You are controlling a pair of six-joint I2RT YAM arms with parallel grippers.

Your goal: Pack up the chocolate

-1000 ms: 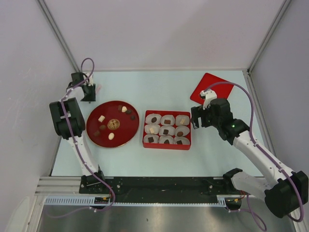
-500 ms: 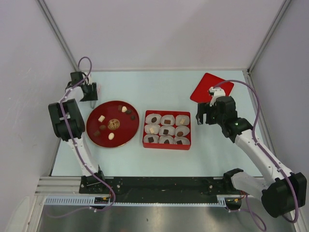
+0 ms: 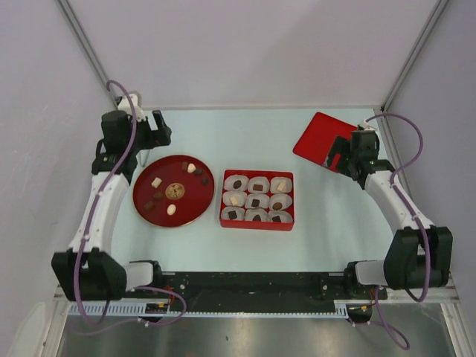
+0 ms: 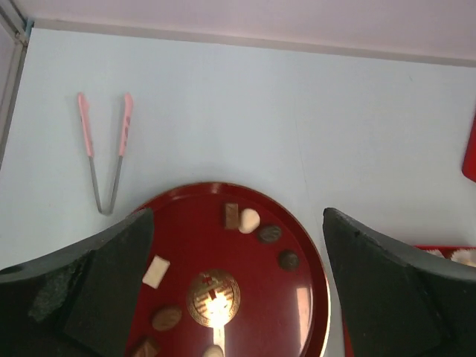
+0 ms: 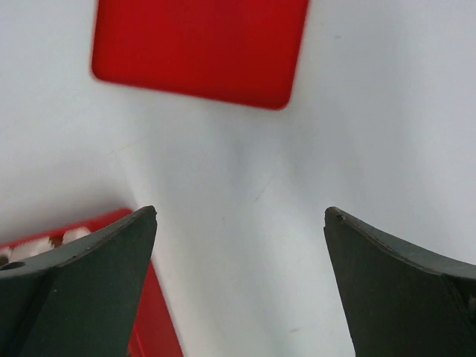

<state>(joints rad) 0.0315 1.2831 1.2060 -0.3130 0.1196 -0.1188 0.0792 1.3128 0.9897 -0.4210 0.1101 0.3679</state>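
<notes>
From above, a round red plate (image 3: 143,195) sat near the left side of the desk (image 3: 245,137). Loose chocolate (image 3: 156,182) lay on it, some pieces dark and some cream, around a gold mark (image 3: 175,190) in the middle. Just right of the plate sat a red box (image 3: 257,225). It held nine white paper cups (image 3: 229,182) in three rows of three. Each cup had one sweet in it, most of them dark and two cream. A flat red lid (image 3: 318,134) lay at the far right corner of the desk. The left arm (image 3: 104,201) reached to the far left corner, and the right arm (image 3: 387,193) reached to the lid.

From the left wrist, the left jaws were wide open with nothing between them, above the plate (image 4: 193,238). Several dark and cream pieces lay on the plate. Pink-handled tongs (image 4: 104,149) lay on the desk just past the plate's far left rim, with the joined end nearest the plate.

From the right wrist, the right jaws were wide open and held nothing. They hung over bare desk between the lid (image 5: 199,48) and a corner of the box (image 5: 160,320). White cups (image 5: 71,236) peeked in at the left edge.
</notes>
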